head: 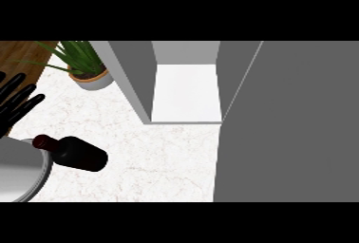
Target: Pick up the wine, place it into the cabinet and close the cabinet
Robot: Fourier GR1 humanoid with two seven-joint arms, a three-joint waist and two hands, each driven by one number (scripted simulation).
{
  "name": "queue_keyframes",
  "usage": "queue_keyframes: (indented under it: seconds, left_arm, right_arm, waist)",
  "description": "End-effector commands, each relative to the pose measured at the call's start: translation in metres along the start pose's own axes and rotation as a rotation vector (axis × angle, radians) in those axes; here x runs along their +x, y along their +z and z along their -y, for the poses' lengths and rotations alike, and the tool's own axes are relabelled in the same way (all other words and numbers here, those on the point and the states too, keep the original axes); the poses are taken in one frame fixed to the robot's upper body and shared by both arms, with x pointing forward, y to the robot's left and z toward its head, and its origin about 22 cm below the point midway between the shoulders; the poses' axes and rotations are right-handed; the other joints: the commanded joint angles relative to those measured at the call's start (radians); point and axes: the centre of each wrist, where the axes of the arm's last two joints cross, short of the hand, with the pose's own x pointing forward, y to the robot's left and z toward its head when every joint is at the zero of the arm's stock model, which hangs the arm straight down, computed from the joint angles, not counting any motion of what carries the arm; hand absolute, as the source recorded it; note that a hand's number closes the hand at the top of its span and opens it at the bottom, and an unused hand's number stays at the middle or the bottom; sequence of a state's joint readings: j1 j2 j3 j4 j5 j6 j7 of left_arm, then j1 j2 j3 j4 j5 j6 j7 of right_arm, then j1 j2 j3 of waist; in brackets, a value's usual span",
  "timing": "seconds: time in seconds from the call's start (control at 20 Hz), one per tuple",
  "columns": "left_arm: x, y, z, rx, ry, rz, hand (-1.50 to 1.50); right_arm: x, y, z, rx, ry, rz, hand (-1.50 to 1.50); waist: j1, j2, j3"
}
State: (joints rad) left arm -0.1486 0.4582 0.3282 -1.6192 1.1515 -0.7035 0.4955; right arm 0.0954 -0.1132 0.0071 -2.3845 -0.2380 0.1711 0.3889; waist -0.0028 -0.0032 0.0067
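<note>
Wine bottle (pixel 76 153) standing on the marble surface (pixel 161 161), near its left edge.
Left hand (pixel 17 102) rests at the left border, fingers straight and apart. Open cabinet (pixel 186 95) stands ahead, its door (pixel 294 128) filling the right side; bare surface lies between them.

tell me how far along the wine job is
Done: nothing, apart from the cabinet standing open. In hand: nothing; the wine bottle stands upright on the counter, and the left hand rests open at the left edge. Left: picking up, placing, closing the door.
</note>
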Motion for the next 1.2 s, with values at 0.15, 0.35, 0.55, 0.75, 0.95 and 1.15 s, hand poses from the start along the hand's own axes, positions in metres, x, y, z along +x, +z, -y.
queue_keyframes:
  seconds: [0.15,0.35,0.55,0.75,0.95,1.15]
  left_arm:
    - [-0.029,0.023,-0.028,0.043,0.004,-0.03,-1.5]
    - [-0.021,0.014,-0.045,0.075,-0.039,-0.043,-1.5]
    - [-0.037,0.02,-0.037,0.096,-0.037,-0.061,-1.5]
    - [-0.042,0.026,-0.045,0.117,-0.051,-0.067,-1.5]
    - [-0.057,0.044,-0.042,0.118,-0.058,-0.084,-1.5]
    - [-0.066,0.036,-0.043,0.135,-0.061,-0.115,-1.5]
  right_arm:
    - [0.011,0.011,-0.004,-0.004,0.005,0.029,-1.5]
    - [-0.005,0.0,-0.011,0.001,-0.023,0.034,-1.5]
    - [0.006,0.006,-0.009,0.008,-0.022,0.02,-1.5]
    - [-0.001,-0.001,-0.013,0.014,-0.044,0.026,-1.5]
    - [0.005,0.001,-0.008,0.023,-0.024,0.034,-1.5]
    - [0.004,0.0,-0.014,0.043,-0.013,0.028,-1.5]
  waist:
    - [-0.006,0.004,-0.007]
    - [-0.015,0.009,-0.008]
    - [-0.015,0.006,-0.008]
    - [-0.017,0.01,-0.009]
    - [-0.016,0.01,-0.01]
    - [-0.027,0.013,-0.011]
